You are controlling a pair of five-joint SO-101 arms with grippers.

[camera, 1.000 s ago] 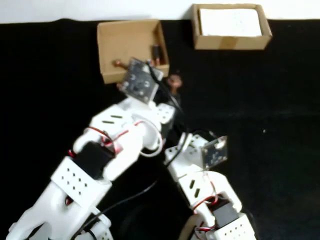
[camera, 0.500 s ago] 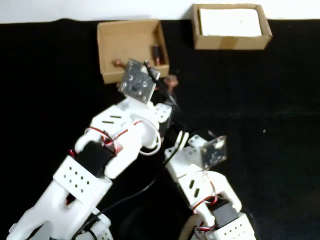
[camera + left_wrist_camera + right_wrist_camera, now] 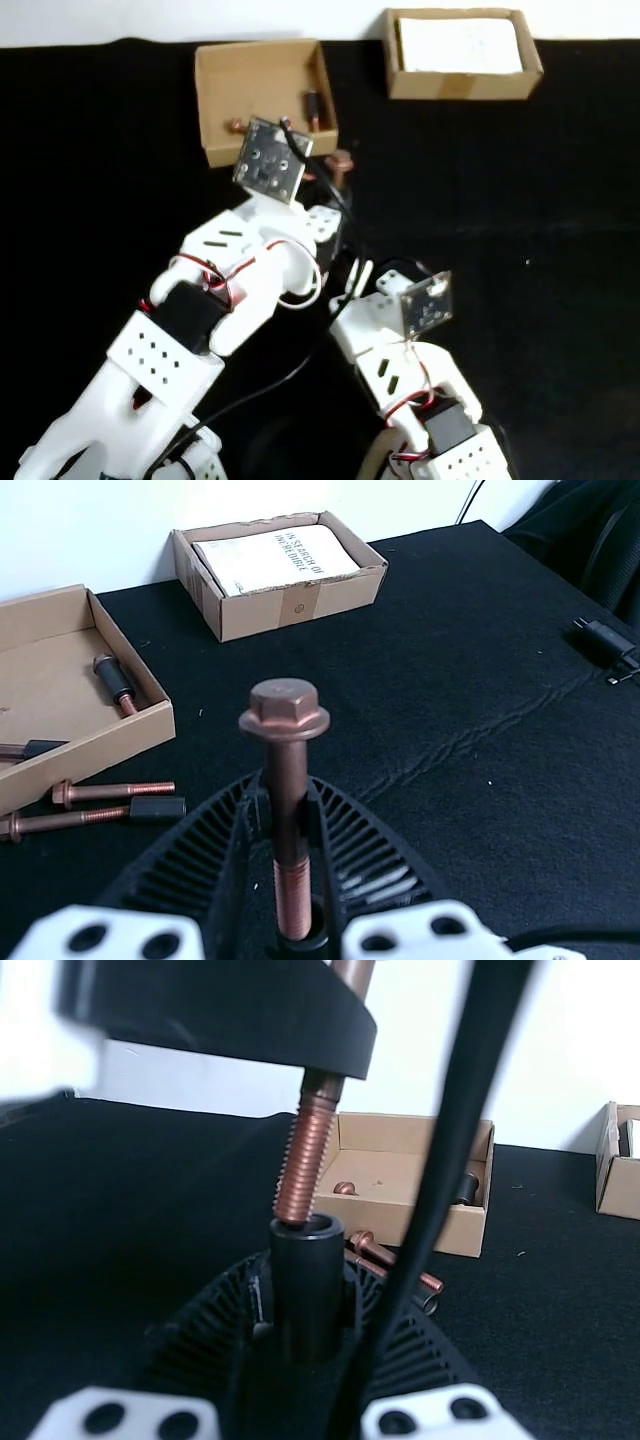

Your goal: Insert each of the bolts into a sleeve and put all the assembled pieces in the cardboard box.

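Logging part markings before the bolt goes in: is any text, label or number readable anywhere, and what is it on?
On the white booklet in the far box: two tilted lines of dark capitals, reading roughly "IN SEARCH OF INCREDIBLE".
On the bolt, the sleeve and the cardboard box: no words, numbers or signs visible.

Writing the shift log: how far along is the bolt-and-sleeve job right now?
Done: at least one assembled piece lies in the cardboard box. In hand: the left end effector holds a bolt with its tip at the mouth of the sleeve in the right end effector. Left: two bolts on the table beside the box.
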